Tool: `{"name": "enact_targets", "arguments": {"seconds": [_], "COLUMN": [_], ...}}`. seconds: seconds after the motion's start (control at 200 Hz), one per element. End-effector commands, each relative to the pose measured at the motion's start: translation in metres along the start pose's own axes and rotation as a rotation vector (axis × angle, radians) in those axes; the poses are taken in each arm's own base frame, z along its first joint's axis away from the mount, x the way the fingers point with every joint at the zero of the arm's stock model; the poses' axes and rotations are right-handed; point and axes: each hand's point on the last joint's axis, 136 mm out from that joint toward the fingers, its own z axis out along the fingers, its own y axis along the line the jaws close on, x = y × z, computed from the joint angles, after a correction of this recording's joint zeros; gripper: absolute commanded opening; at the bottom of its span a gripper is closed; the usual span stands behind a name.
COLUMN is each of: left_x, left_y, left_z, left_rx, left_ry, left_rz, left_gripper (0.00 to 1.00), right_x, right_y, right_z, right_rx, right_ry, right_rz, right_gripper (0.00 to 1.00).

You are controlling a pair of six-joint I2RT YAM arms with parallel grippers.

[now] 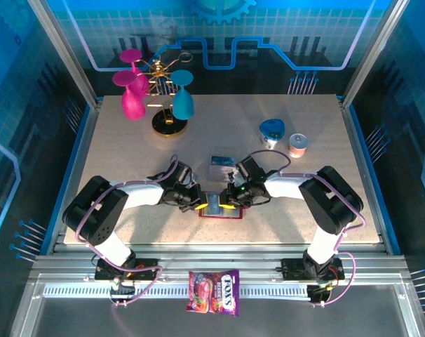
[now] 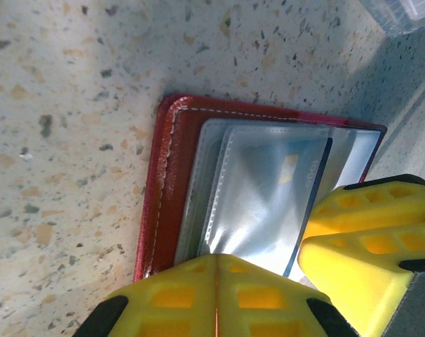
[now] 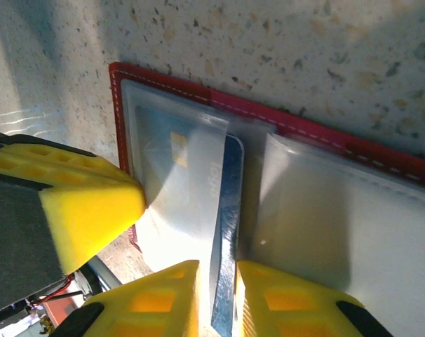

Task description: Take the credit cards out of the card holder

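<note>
- From the overhead camera, we see the red card holder (image 1: 219,215) lying open and flat on the speckled table (image 1: 114,140), close to the arms. Its long axis runs left to right. The left gripper (image 1: 198,202) sits at its left end and the right gripper (image 1: 231,199) is over its middle. A clear plastic box stands farther back, apart from both grippers.
- From the left wrist camera, we see the left gripper (image 2: 216,295) with its yellow fingers pressed together, no gap between them. They sit at the near edge of the card holder (image 2: 163,182), over a clear sleeve (image 2: 212,175). We cannot tell whether they pinch the sleeve or only press it down. A credit card (image 2: 268,189) lies inside that sleeve, directly ahead of these fingers. Its dark-blue edge faces the right gripper (image 2: 314,230).
- From the right wrist camera, we see the right gripper (image 3: 218,295) with a finger close on each side of the credit card (image 3: 226,182). The card's dark-blue edge sticks out of the sleeve and reaches down between the fingers. A thin pale sliver shows beside the card, so we cannot tell whether the fingers are clamped on it.
- We judge the right arm nearer to the card's free edge. The pull likely has to run along the sleeve towards that arm while the left gripper pins the holder.
</note>
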Motion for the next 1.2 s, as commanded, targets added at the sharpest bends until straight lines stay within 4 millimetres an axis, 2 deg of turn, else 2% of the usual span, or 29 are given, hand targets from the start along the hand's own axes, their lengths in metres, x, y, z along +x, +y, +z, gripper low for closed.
{"name": "enact_targets", "arguments": {"seconds": [0.0,0.31,0.545,1.196], "left_x": [0.008,0.007,0.007,0.008], "left_y": [0.024,0.023,0.023,0.02], "left_z": [0.005,0.005,0.005,-0.001], "left_rx": [-0.087,-0.091,-0.096,-0.096], "left_ry": [0.036,0.035,0.036,0.02], "left_rz": [-0.021,-0.023,-0.026,-0.024], "left_gripper": [0.08,0.08,0.08,0.08], "right_x": [-0.003,-0.002,-0.004,0.002], "right_y": [0.007,0.002,-0.001,-0.034], "right_z": [-0.005,-0.003,-0.01,-0.04], "right_rx": [-0.055,-0.076,-0.088,-0.026], "right_ry": [-0.011,-0.015,-0.031,-0.03], "right_rz": [0.003,0.019,0.023,0.033], "right_gripper": [0.19,0.12,0.06,0.06]}}
